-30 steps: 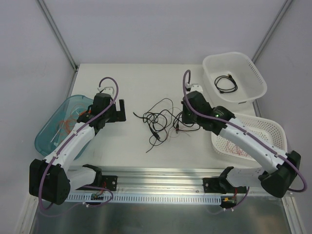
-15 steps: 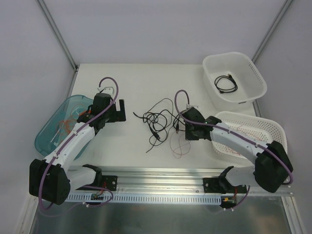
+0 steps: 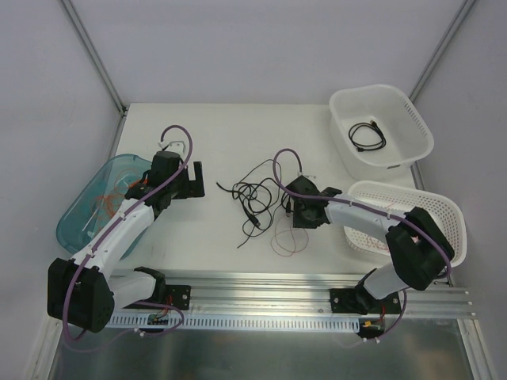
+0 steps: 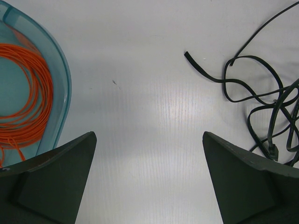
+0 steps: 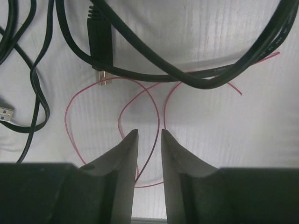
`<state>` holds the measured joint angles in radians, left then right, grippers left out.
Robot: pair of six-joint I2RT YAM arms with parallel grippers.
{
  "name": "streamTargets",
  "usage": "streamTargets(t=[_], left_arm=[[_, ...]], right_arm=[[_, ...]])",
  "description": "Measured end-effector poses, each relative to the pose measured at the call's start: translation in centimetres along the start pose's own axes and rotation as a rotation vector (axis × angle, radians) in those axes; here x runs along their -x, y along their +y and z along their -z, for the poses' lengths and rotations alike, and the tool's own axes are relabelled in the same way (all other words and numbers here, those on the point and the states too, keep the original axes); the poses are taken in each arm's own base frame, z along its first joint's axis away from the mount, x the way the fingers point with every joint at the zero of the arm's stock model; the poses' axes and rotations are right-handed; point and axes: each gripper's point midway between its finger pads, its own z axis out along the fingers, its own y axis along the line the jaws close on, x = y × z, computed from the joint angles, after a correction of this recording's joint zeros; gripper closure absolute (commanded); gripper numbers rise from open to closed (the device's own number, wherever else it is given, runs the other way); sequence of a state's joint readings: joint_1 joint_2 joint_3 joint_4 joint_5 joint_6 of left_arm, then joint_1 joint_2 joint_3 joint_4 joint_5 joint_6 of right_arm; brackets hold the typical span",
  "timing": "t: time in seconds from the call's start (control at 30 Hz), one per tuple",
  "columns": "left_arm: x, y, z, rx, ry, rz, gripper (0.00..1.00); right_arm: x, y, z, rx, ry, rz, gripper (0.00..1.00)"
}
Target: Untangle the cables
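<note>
R gripper (image 5: pixel 149 133) jaws barely parted, hair-thin red wire (image 5: pixel 65 122) slack betw. them; L gripper (image 4: pixel 148 136) spread wide; cables (image 5: pixel 205 83) glossy black loops.

Top view: high, near side, looks down over whole table (image 3: pixel 230 142). Wrist views: close, facing down; all three share the cables (image 3: pixel 253 192).
</note>
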<state>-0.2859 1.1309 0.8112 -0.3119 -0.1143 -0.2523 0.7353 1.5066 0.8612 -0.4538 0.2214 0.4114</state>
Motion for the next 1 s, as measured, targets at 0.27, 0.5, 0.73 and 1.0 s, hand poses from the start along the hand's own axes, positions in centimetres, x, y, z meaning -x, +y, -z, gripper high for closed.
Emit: streamTargets(t=[0.27,0.5,0.73,1.0], left_arm=[[0.0,0.0,0.0,0.000,0.000,0.000,0.01],[0.0,0.0,0.0,0.000,0.000,0.000,0.01],[0.0,0.0,0.0,0.000,0.000,0.000,0.01],[0.0,0.0,0.0,0.000,0.000,0.000,0.01]], right_arm=[[-0.1,-1.1,-0.7,-0.076,-0.009,-0.040,0.67],[-0.7,-2.0,-1.3,-0.130,0.017,-0.052,0.70],[-0.6,-2.4,-1.4,-0.140,0.035,-0.067,0.99],[-0.2,-2.2,0.3,-0.110,0.040,-0.039,0.99]])
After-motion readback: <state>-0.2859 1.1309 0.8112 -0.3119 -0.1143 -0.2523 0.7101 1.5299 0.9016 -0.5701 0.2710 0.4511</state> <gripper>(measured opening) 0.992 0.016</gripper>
